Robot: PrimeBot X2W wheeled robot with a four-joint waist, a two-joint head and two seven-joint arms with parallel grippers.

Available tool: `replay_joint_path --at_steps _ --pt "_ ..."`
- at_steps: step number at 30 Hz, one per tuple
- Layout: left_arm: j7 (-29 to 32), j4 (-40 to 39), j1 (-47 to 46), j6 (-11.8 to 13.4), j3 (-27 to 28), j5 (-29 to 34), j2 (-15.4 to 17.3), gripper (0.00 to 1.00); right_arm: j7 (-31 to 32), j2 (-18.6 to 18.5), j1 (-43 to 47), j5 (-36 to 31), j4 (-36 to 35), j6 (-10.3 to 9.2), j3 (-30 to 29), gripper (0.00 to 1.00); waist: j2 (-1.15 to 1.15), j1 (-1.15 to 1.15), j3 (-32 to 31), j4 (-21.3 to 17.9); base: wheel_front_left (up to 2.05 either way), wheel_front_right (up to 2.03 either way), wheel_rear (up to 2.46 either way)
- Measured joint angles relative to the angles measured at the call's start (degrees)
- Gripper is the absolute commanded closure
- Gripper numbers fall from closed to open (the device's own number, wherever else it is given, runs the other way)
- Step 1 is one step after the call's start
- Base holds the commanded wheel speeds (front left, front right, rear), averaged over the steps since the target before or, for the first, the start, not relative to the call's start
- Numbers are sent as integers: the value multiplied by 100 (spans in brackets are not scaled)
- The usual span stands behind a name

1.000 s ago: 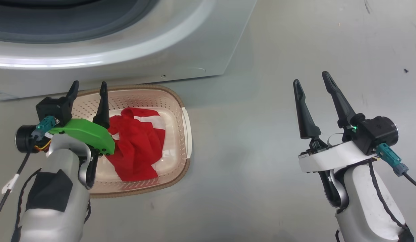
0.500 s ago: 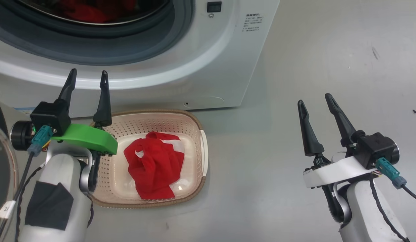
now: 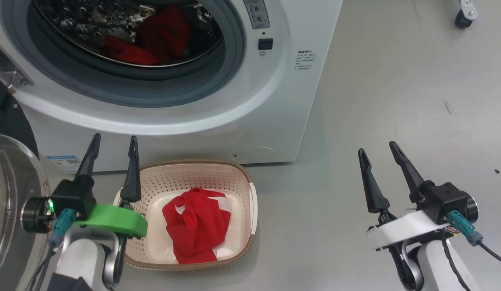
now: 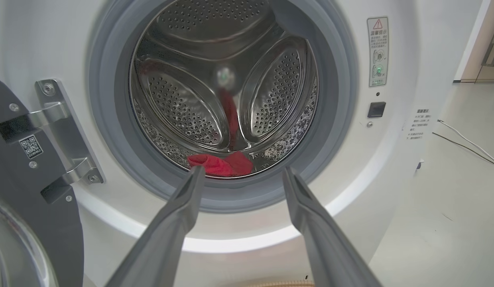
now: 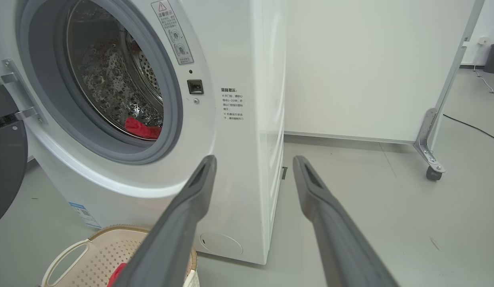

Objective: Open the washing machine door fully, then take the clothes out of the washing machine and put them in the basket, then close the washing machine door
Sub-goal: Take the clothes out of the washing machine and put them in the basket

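Red clothes (image 3: 195, 226) in basket (image 3: 193, 180), beside left fingers (image 3: 132, 178), apart.

The smooth grey floor (image 3: 375, 101) carries the white washing machine (image 3: 282, 105). The cream basket (image 3: 181, 180) sits on the floor just in front of the washing machine, at its foot. To the right of the washing machine, well apart from it, a white partition's caster (image 5: 431, 174) rests on the floor, with a thin black cable (image 5: 470, 126) lying beyond it.
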Motion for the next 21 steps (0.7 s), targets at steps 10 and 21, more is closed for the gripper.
replay_joint_path --at_steps 10,21 --pt "0 -258 1022 80 -75 0 -29 0 0 24 424 0 115 0 -63 0 0 0 -503 30 0 0 0" --pt "0 -694 1667 171 -191 1 -57 0 0 40 771 1 83 -3 -67 0 0 0 -865 69 0 0 0"
